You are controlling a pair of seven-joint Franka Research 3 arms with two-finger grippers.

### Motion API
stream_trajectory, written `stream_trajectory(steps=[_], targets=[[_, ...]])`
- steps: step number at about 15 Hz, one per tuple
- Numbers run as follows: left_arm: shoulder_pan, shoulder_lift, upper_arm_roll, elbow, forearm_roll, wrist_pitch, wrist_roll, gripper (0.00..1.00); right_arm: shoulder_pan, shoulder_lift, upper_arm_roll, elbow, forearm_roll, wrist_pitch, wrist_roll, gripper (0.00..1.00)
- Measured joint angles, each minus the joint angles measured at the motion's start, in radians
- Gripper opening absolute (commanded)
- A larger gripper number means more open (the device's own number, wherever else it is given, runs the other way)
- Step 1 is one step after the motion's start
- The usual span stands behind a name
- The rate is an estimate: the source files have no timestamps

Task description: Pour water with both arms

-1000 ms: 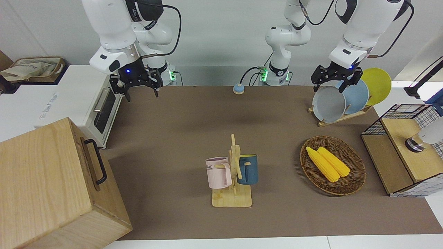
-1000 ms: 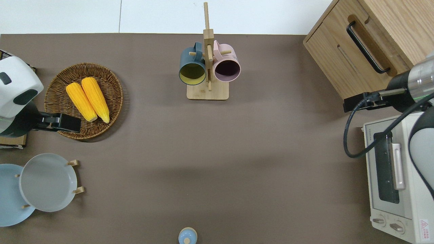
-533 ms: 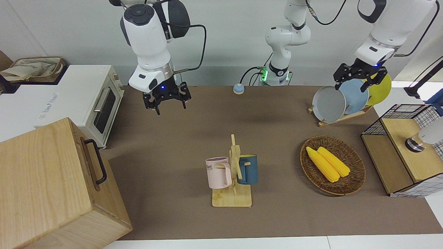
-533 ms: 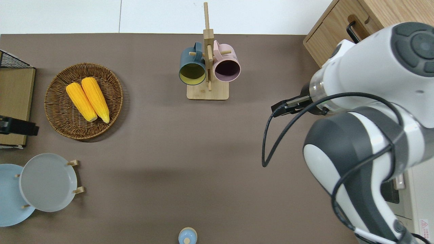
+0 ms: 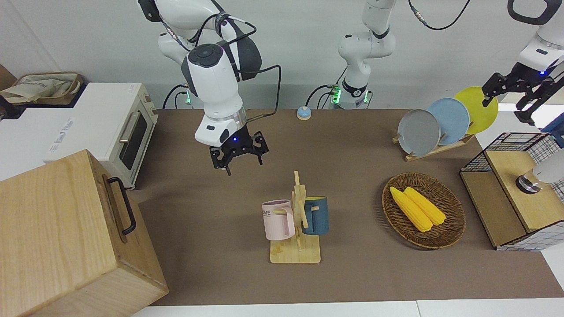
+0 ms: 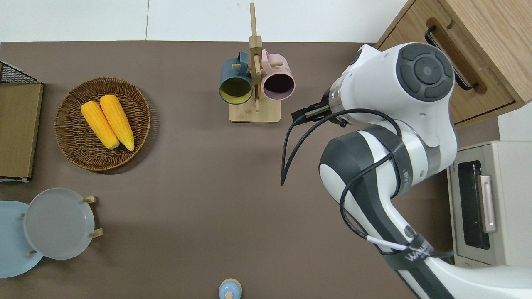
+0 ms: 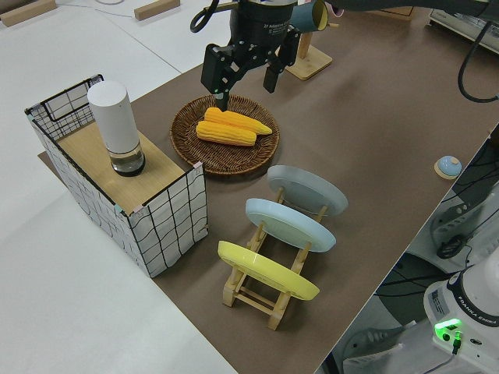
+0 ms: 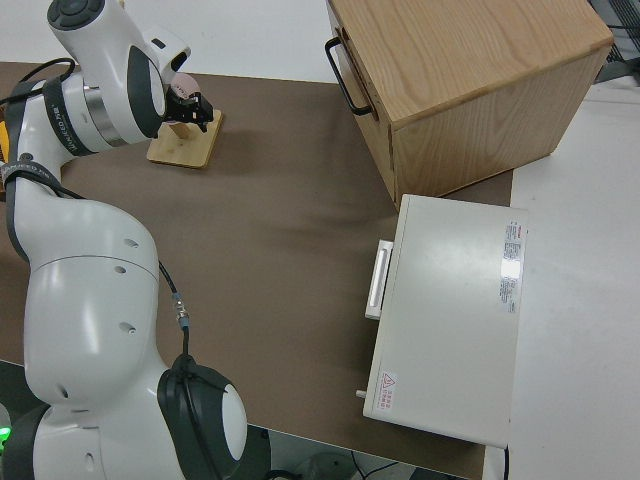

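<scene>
Both arms are up off the brown surface point(image 5: 361, 185) as I see it; my right end effector point(image 5: 238, 155) hangs with fingers spread and nothing in them, over bare mat just beside the wooden mug rack point(image 5: 296, 229), toward the right arm's end; the pink mug point(image 5: 277, 219) and blue mug point(image 5: 316, 215) hang on that rack; my left end effector point(image 5: 516, 91), fingers likewise spread and empty, is at the left arm's end near the yellow plate point(image 5: 473, 107) and the wire basket point(image 5: 511, 145); a white cylinder point(image 7: 115, 128) stands on that basket's wooden lid.
</scene>
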Motion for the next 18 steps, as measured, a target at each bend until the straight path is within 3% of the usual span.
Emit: stream_trajectory(steps=[6,12,18], targets=[[0.124,0.044,0.029,0.003,-0.075,0.06,0.143,1.0,0.035,0.085,-0.001,0.0,-0.095,0.212,0.0,0.987],[0.182,0.071,0.03,0.0,-0.186,0.17,0.163,1.0,0.037,0.161,-0.005,0.009,-0.195,0.408,-0.002,0.927],[0.229,0.136,0.03,-0.008,-0.376,0.341,0.162,1.0,0.047,0.222,-0.004,0.09,-0.197,0.43,-0.004,0.668]])
